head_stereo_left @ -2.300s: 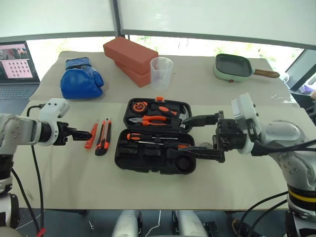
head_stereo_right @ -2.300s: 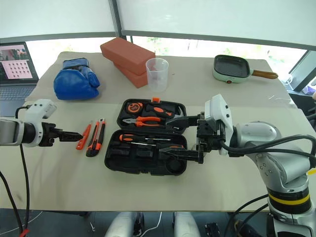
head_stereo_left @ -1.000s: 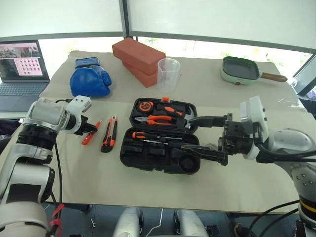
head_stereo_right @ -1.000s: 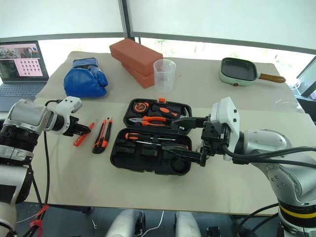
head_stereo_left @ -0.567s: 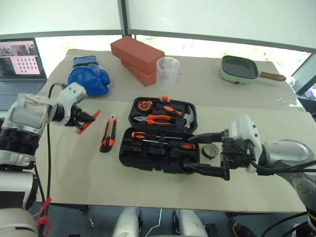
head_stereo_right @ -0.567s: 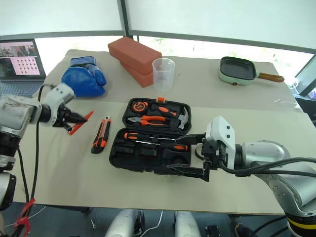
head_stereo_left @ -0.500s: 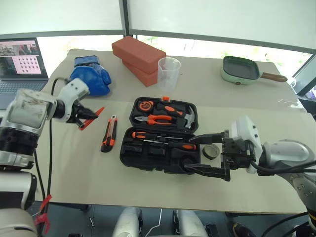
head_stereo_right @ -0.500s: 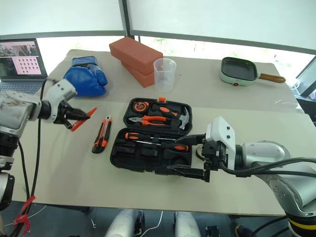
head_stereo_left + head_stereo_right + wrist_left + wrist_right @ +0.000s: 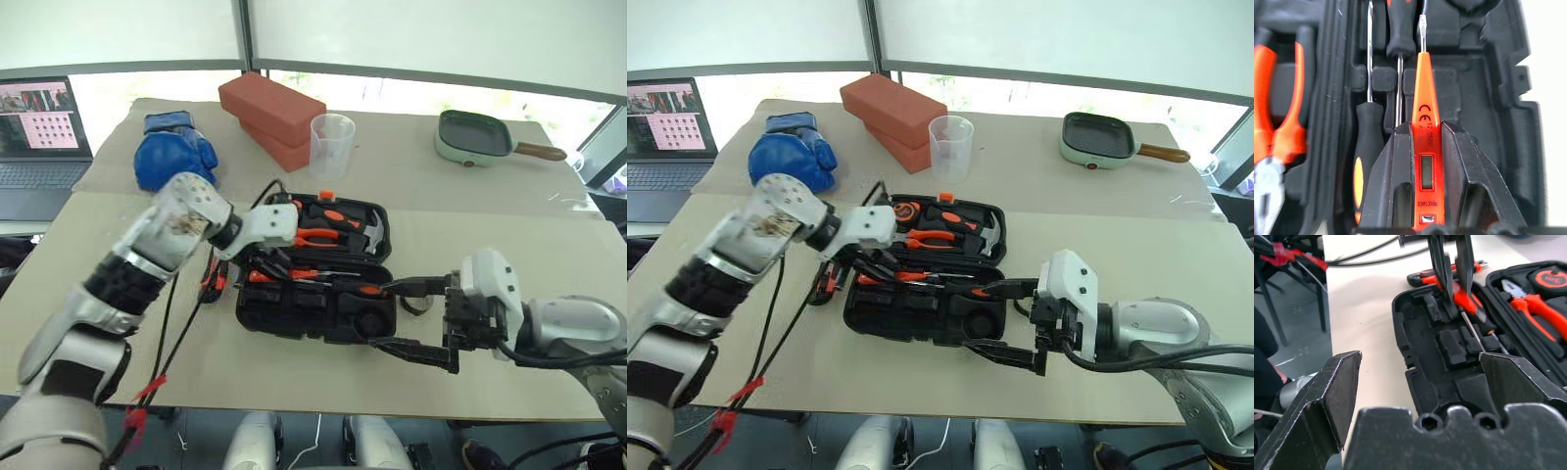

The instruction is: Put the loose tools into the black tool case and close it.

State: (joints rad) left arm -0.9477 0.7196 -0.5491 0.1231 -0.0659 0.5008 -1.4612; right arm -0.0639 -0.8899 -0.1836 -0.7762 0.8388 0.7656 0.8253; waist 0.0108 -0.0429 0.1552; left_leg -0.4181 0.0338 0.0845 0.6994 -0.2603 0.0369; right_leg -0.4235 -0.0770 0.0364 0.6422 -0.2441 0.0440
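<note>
Since half a second ago, left gripper [image 9: 1422, 161] swung from beyond the case's left side to over the black tool case [image 9: 323, 313], jaws clamped on the small orange tool [image 9: 1422, 142], tip aimed along the slots for seating. Right gripper [image 9: 416, 318] hovers off the case's right end, jaws wide and empty; utility knife [image 9: 209, 279] lies on bench left of case.

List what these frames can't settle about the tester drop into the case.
- Orange tester, held in the left gripper: in the left wrist view, its rear end is cut off by the picture edge; whether its tip touches the tool case cannot be told.
- Utility knife: in the head views, mostly hidden behind the left arm and cables.
- Tape roll: largely hidden by the open right gripper.
</note>
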